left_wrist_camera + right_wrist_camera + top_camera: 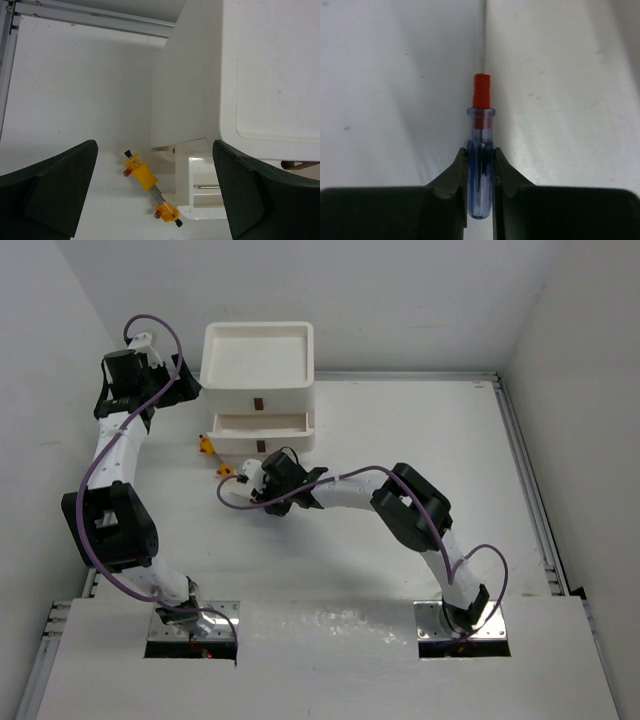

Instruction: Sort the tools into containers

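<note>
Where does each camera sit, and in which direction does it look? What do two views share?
Top external: above and behind the arms, facing down on the table; both arms show, bases nearest.
Left wrist: on the left arm, facing down past the open left gripper at the yellow tool beside the white drawer unit.
Right wrist: looks along the right gripper, shut on the blue-and-red screwdriver.
Shared: top external and left wrist both show that tool and unit.
</note>
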`<state>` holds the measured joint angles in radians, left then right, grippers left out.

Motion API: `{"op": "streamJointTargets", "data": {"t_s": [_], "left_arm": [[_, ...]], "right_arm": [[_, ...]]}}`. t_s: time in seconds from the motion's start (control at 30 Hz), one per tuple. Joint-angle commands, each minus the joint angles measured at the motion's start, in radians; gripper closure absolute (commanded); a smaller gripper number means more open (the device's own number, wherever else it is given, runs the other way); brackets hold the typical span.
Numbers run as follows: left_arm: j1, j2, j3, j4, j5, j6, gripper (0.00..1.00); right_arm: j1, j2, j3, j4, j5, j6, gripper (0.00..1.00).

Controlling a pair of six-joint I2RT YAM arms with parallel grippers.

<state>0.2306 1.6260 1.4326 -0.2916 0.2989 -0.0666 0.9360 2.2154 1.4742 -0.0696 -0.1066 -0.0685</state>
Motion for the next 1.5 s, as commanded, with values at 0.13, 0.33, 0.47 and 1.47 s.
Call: {"op": "streamJointTargets", "data": {"t_s": [0.13, 0.33, 0.47, 1.47], "left_arm": [[0.003, -0.043, 0.02, 0.023, 0.042, -0.013, 0.04], [0.003, -0.061, 0.012, 0.032, 0.042, -0.01, 0.04], [0.004, -0.045, 0.026, 0.032, 0.043, -0.018, 0.04], [0.003, -0.002, 0.063, 0.042, 0.032, -0.041, 0.05]], "right_arm": [[0.014, -0.074, -0.119, -0.125, -0.114, 0.045, 1.0], [0.044, -0.373, -0.311, -0.016, -0.111, -0.048, 1.0], [0.047, -0.479, -0.269, -0.042, -0.093, -0.132, 1.0], [-0.114, 0.056, 0.577, -0.231, 0.35, -0.652, 0.99]]}}
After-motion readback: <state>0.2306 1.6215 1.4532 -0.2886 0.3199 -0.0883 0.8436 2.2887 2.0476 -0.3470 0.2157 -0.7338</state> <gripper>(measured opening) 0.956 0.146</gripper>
